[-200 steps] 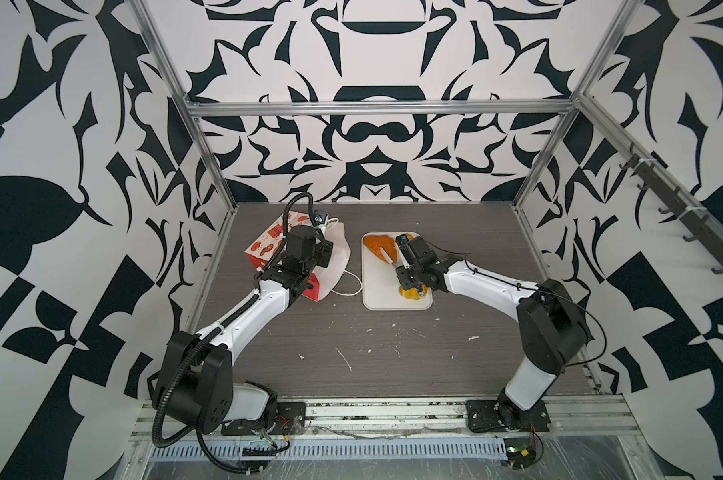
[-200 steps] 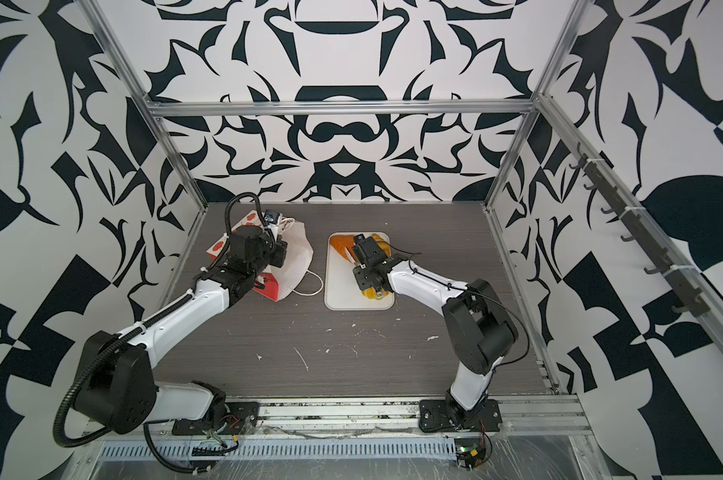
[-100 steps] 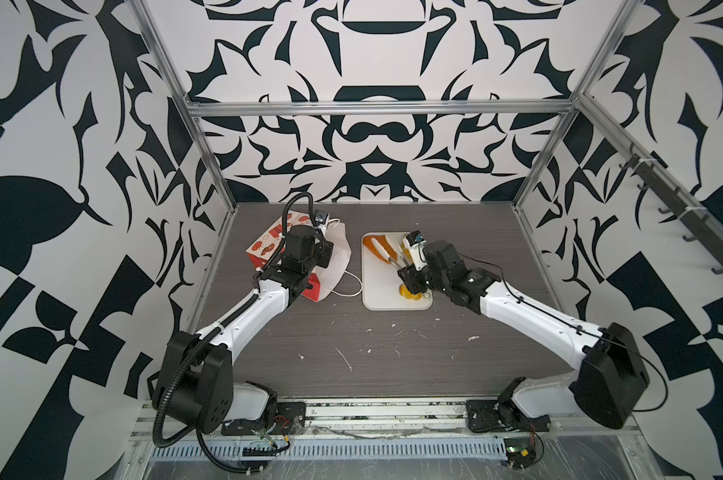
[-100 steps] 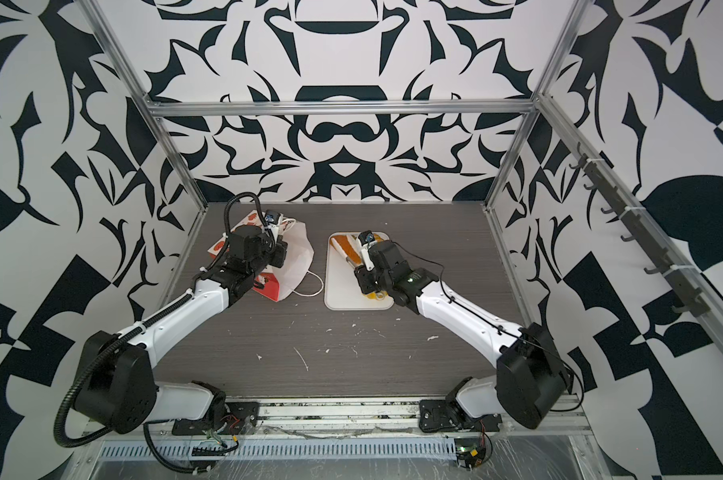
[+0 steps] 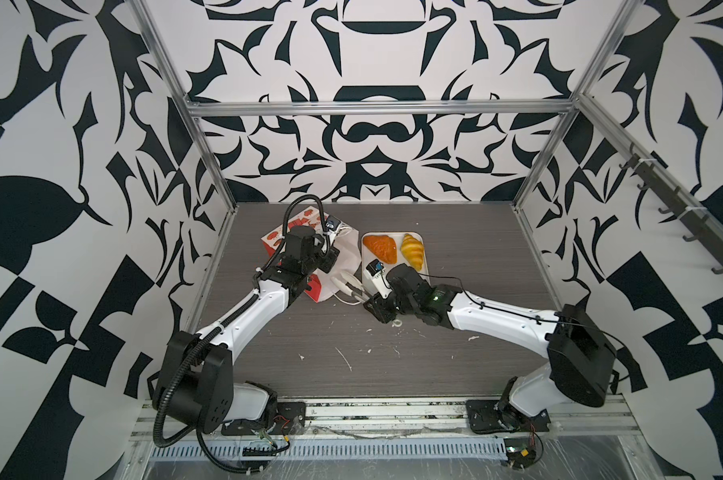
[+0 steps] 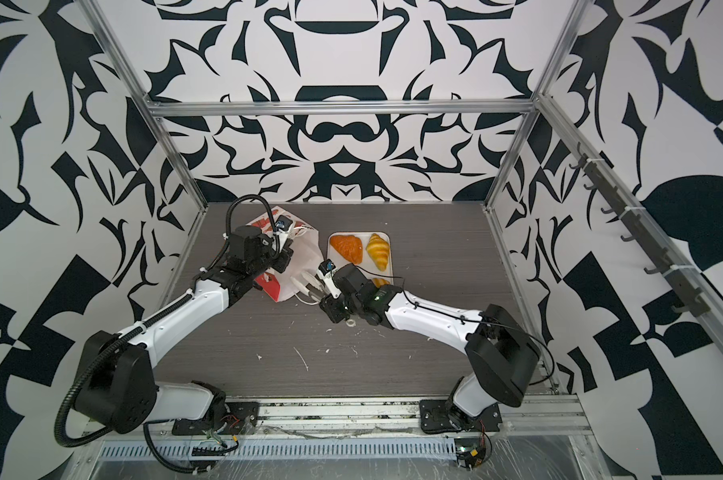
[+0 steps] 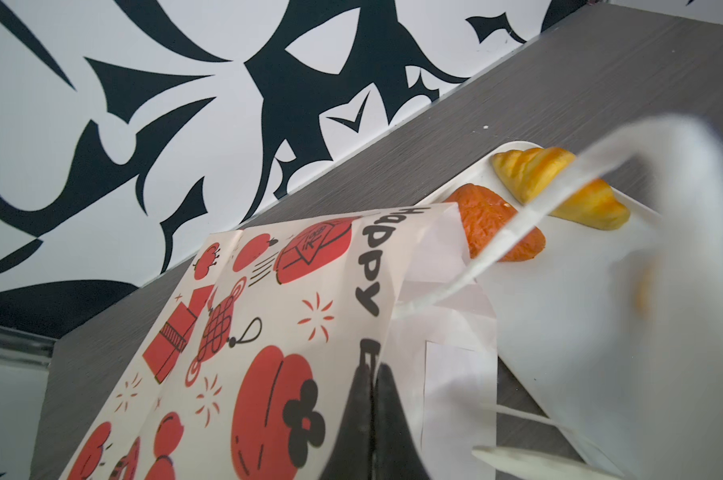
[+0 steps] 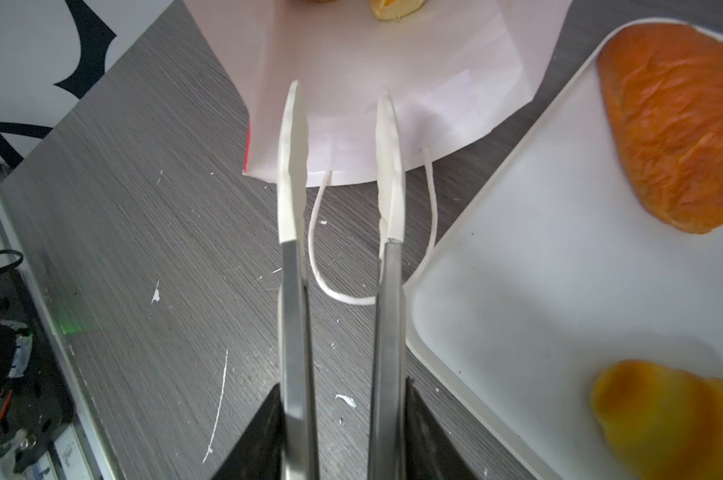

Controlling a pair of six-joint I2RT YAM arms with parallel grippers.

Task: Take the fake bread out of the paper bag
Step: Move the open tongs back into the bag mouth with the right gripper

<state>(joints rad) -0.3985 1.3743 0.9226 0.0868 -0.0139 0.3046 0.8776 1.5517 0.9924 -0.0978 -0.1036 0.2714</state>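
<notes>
Fake bread (image 6: 348,248) lies in two places. A browner triangular pastry (image 5: 379,248), a yellow croissant (image 5: 412,250) and a third, yellow piece (image 8: 663,419) lie on the white tray (image 8: 538,270), which sits near the tabletop's far edge about midway along it. A yellow scrap (image 8: 397,7) shows deep inside the paper bag (image 7: 268,332). The bag lies on its side just beside the tray, toward the far left corner, with its mouth facing the tray. The pieces look light and glossy, so probably slick and apt to squirt out of a pinch. I would take one across its thickest middle, not at a tapered tip. The bag is thin paper and likely to crumple or slide if nudged. The left hand (image 7: 372,415) is closed, seemingly pinching the bag's upper rim to hold the mouth up. The right hand (image 8: 343,432) is clamped around a pair of tongs (image 8: 295,291). The tongs' white tips stand moderately apart with nothing between them. They hover over the bag's lower lip, above the white cord handle (image 8: 343,297) lying on the tabletop.
</notes>
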